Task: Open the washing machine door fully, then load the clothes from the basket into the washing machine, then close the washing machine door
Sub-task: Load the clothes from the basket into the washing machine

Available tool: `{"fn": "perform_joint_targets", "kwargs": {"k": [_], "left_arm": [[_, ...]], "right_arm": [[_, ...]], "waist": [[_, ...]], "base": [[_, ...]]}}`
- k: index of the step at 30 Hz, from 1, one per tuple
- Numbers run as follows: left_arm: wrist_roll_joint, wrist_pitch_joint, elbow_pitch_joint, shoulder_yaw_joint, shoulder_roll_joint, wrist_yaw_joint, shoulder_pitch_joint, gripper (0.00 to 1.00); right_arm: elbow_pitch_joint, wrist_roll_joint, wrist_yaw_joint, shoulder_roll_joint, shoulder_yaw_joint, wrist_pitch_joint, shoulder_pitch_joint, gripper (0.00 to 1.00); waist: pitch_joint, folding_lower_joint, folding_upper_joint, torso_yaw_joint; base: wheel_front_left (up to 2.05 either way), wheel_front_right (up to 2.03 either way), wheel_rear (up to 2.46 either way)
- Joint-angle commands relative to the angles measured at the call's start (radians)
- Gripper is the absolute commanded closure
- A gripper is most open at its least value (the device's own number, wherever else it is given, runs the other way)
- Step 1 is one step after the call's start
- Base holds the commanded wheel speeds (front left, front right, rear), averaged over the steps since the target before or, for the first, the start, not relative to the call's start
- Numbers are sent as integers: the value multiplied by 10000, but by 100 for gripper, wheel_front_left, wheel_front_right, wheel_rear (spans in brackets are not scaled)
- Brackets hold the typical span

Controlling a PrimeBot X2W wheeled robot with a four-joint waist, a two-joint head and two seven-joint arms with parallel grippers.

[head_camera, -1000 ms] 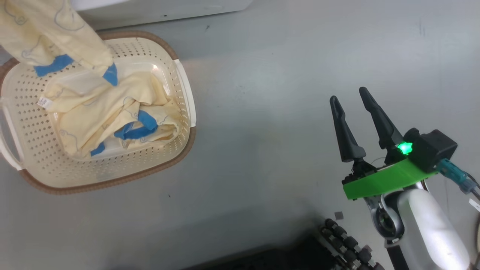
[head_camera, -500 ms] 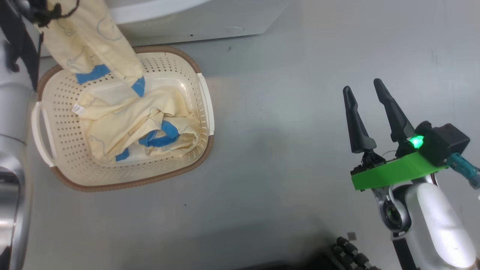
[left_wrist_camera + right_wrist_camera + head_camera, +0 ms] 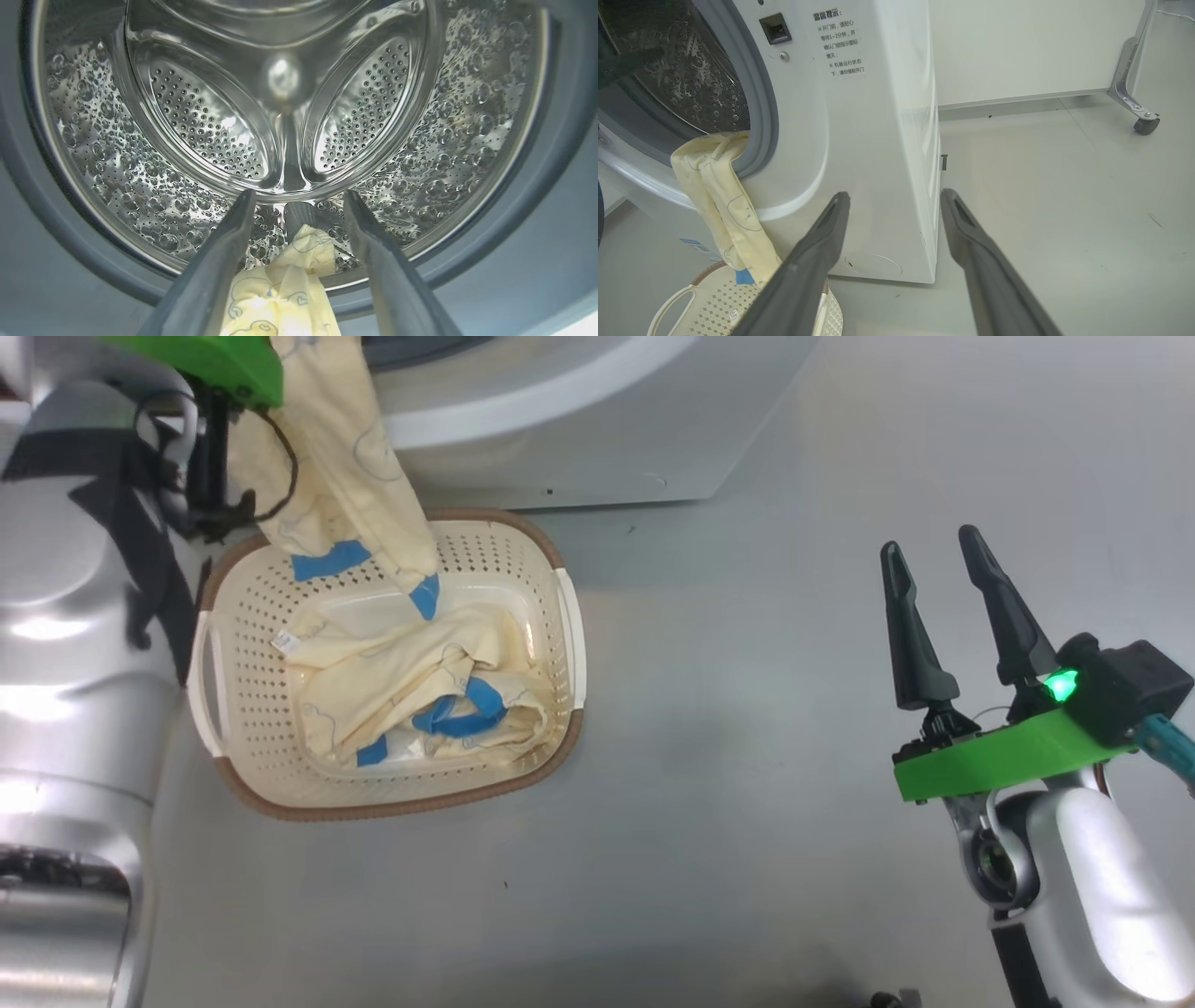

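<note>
One basket at 9 o'clock, one clothes heap inside — one garment drapes off washing machine lip. Left gripper released; right gripper, 3 o'clock, spread, empty.

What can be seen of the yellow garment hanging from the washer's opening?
Soft pale yellow cloth with faint bear outlines and blue cuffs. The garment drapes over the grey gasket of the washing machine. Its top lies just inside the drum, between the fingers of the open left tool, and its tail hangs down to the basket.
</note>
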Motion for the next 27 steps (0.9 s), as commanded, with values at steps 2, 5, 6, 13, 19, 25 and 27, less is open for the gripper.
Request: {"fn": "perform_joint_targets", "kwargs": {"k": [2,5,6,13,19,25,27], "left_arm": [[-43,-63,-738,370,329,79,291,0],[-13,-64,-1503,519,409,178,1112,0],[-33,-64,-1764,597,440,203,1399,0],[-8,-65,-3772,1017,735,536,3660,0],[54,-61,-5429,1252,1060,955,5525,0],[-146,20,-6902,1694,1447,1469,7333,0],[-215,75,-7383,1775,1534,1580,7940,0]], "right_arm": [[-353,-93,35,-95,70,-63,80,0],[-440,-154,35,-95,-22,-63,232,0],[-464,-170,35,-100,-55,-63,297,0],[-727,-294,35,-156,-257,-63,855,0],[-856,-311,35,-243,-323,-63,1380,0],[-915,-294,35,-255,-256,-63,1701,0],[-914,-313,35,-257,-223,-63,1793,0]], "waist": [[-365,0,-1,212],[-739,0,-1,327],[-871,0,-1,360],[-1756,0,-1,563],[-2564,0,-1,683],[-3265,0,-1,657],[-3477,0,-1,667]], "base": [[0,0,0],[0,0,0],[0,0,0],[0,0,0],[0,0,0],[0,0,0],[0,0,0]]}}
